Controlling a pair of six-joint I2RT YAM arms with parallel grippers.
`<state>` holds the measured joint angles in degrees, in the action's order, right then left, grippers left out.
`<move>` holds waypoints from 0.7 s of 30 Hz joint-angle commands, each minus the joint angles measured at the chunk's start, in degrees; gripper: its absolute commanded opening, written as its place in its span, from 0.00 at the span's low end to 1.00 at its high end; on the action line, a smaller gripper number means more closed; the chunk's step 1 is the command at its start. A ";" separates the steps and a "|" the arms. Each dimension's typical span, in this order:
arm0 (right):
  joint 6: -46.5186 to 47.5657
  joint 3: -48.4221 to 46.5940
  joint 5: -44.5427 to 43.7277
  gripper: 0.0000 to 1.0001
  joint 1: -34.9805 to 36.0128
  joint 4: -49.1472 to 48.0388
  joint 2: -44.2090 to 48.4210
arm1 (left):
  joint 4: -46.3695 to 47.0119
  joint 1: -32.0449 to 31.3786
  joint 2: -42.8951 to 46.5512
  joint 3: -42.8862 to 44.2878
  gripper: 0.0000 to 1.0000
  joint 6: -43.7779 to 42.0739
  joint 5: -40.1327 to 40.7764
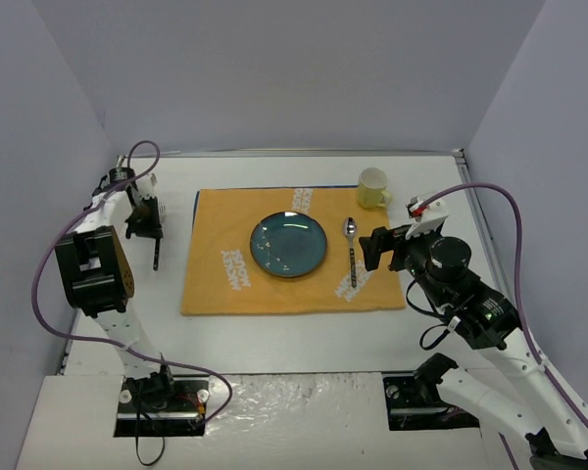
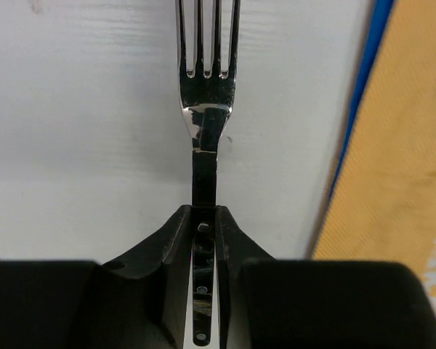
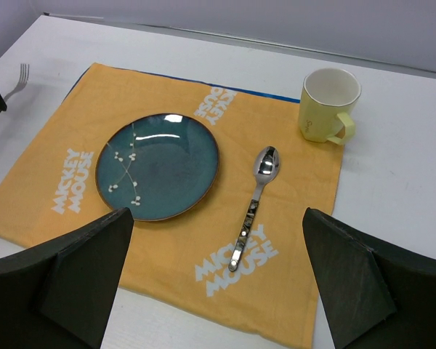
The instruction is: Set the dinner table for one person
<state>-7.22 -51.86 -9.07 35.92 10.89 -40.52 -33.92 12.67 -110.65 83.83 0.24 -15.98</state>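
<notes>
The left hand (image 2: pixel 204 218) is clenched on the fork (image 2: pixel 206 87) by its handle, tines out over the bare white desk (image 2: pixel 80 145) just beside the orange placemat (image 2: pixel 400 145), probably so it can go left of the plate (image 3: pixel 158 166). The right hand (image 3: pixel 216 218) hangs released near the spoon (image 3: pixel 255 206).

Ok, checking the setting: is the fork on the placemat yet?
No, the left pincer holds the fork with white table under it, beside the placemat.

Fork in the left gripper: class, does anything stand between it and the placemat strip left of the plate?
Nothing visible does. The left gripper holds the fork over bare dinner table beside the placemat; the strip between the placemat's edge and the plate carries only printed lettering.
</notes>
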 commanded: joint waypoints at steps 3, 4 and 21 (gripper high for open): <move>0.46 1.16 0.28 1.00 -0.24 -3.96 1.25 | 2.35 -12.01 16.94 -4.74 0.00 17.74 5.78; 0.52 1.26 0.28 1.00 -0.24 -4.06 1.41 | 3.51 -15.06 17.64 -6.84 0.00 19.08 7.10; 0.15 1.94 0.63 1.00 -0.24 -3.98 2.55 | 13.36 -31.09 13.57 -13.66 0.00 27.66 14.85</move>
<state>-7.21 -49.75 -8.60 35.92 10.72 -38.05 -26.33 -18.17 -98.99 70.17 25.57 -4.17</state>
